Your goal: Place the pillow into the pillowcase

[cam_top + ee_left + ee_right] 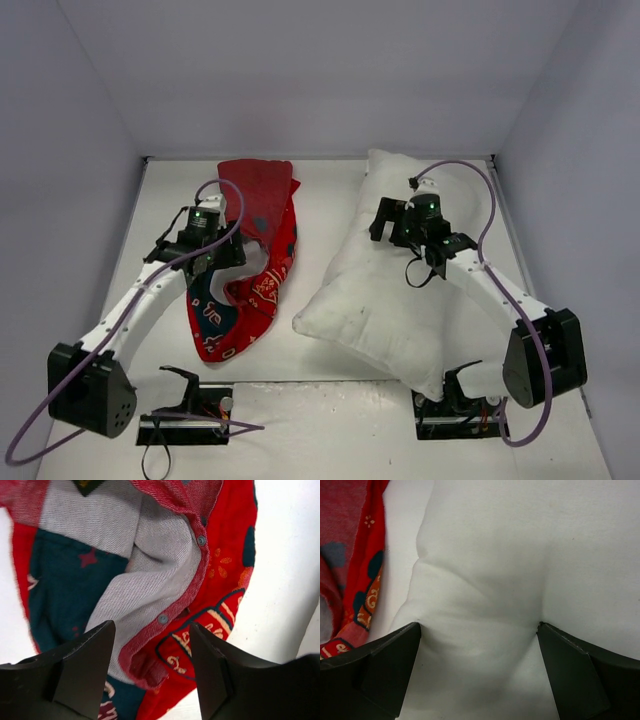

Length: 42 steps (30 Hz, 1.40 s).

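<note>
Both claws gape, empty
Left claw [150,627]: pinch one buttoned hem layer [202,560] of the red printed fabric pillowcase [225,595]; right claw [479,625]: bite deep into the puffy white pillow [520,555]

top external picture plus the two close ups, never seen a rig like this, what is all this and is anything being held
These are two robot arms bolted at the near edge of a white table, each ending in a two-finger pincer. The wide picture comes from a fixed camera above and behind them. The close-ups come from cameras on the wrists, so the dark shapes at the bottom are each pincer's own fingers.

On the table lie a crumpled red printed pillowcase on the left and a big white pillow on the right, not inside it. The left pincer hangs open over the pillowcase's opening, where the grey inside shows. The right pincer is wide open over the pillow. Neither holds anything.
</note>
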Motion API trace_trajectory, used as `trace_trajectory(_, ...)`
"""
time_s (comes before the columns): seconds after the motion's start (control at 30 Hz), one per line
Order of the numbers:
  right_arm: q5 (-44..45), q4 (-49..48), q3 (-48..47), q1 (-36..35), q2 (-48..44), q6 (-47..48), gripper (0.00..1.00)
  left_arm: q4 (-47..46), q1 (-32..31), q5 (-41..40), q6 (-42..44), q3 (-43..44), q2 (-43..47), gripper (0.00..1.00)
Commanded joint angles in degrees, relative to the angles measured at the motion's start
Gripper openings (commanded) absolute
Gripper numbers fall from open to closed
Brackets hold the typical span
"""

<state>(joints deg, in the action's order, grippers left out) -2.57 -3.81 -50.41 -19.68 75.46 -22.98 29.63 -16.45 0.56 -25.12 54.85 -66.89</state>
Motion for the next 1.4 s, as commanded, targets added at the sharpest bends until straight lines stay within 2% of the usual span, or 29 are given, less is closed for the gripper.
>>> trace_trajectory(0.0,3.98,3.02,-2.49,3.32,3.63,1.88,1.0,-10.02,-0.43,2.96,-2.91,0.08,-3.85,0.57)
trace_trajectory(0.23,12.23,3.29,-13.65,12.72,12.33,8.83,1.0,-14.42,-2.01,5.86,-5.81,4.3,-16.06,0.57)
trace_trajectory(0.33,14.69,3.2,-19.71,14.41,14.18,12.5,1.0,-16.08,-3.94,7.35,-7.65,6.23,-21.25,0.57)
trace_trajectory(0.5,8.04,3.11,-29.55,12.39,13.58,19.54,1.0,-21.0,-6.75,11.83,-13.98,8.87,-27.05,0.52)
trace_trajectory(0.63,0.14,3.11,-31.59,7.3,10.07,24.29,0.99,-28.11,-8.6,14.2,-18.11,11.15,-26.98,0.52)
trace_trajectory(0.7,-1.82,3.11,-31.41,2.4,8.57,25.26,0.94,-28.75,-9.04,14.47,-19.08,12.03,-24.88,0.52)
trace_trajectory(0.77,-6.11,3.11,-30.54,-0.26,7.16,24.57,0.84,-28.75,-9.22,13.95,-17.69,12.3,-22.5,0.52)
trace_trajectory(0.8,-7.26,3.11,-30.01,-2.44,6.81,22.65,0.75,-28.57,-9.22,13.16,-16.55,12.65,-19.79,0.52)
trace_trajectory(0.87,-10.86,3.02,-28.69,-4.48,6.8,19.48,0.64,-22.1,-8.95,6.85,-11.28,13.52,-16.97,0.53)
trace_trajectory(0.9,-10.97,2.85,-28.25,-7.19,7.15,17.38,0.44,-19.11,-8.87,3.95,-9.35,14.57,-14.43,0.53)
trace_trajectory(0.93,-11.05,2.76,-27.81,-8.6,7.5,16.49,0.36,-13.6,-7.56,0.01,-6.37,14.84,-13.36,0.53)
trace_trajectory(1.0,-10.53,2.15,-27.37,-11.68,9.6,14.64,0.26,-8.91,-4.75,-2.66,-4.59,14.5,-10.72,0.53)
trace_trajectory(1.03,-10.44,1.97,-27.46,-14.65,10.49,12.89,0.26,-5.4,-0.64,-2.67,-3.54,14.06,-9.93,0.53)
trace_trajectory(1.1,-9.13,0.75,-27.72,-18.09,13.81,8.6,0.27,-2.75,3.33,-2.05,-1.87,11.79,-7.56,0.53)
trace_trajectory(1.13,-8.95,0.04,-27.72,-18.98,14.97,7.09,0.29,-2.38,4.83,-2.23,-1.07,10.73,-6.68,0.53)
trace_trajectory(1.17,-8.68,-0.92,-27.11,-19.86,16.02,5.51,0.37,-2.12,7.02,-2.66,-0.37,9.85,-4.76,0.53)
trace_trajectory(1.2,-6.94,-2.67,-26.85,-20.65,18.3,3.84,0.39,-1.86,7.74,-2.93,0.42,8.1,-3.87,0.53)
trace_trajectory(1.3,-5.36,-5.41,-26.84,-22.94,23.49,-1.09,0.39,-1.77,9.41,-3.9,1.83,5.71,-1.31,0.53)
trace_trajectory(1.37,-5.17,-6.46,-28.85,-24.7,27.78,-2.33,0.33,-1.68,10.38,-5.21,2.01,4.13,-0.44,0.53)
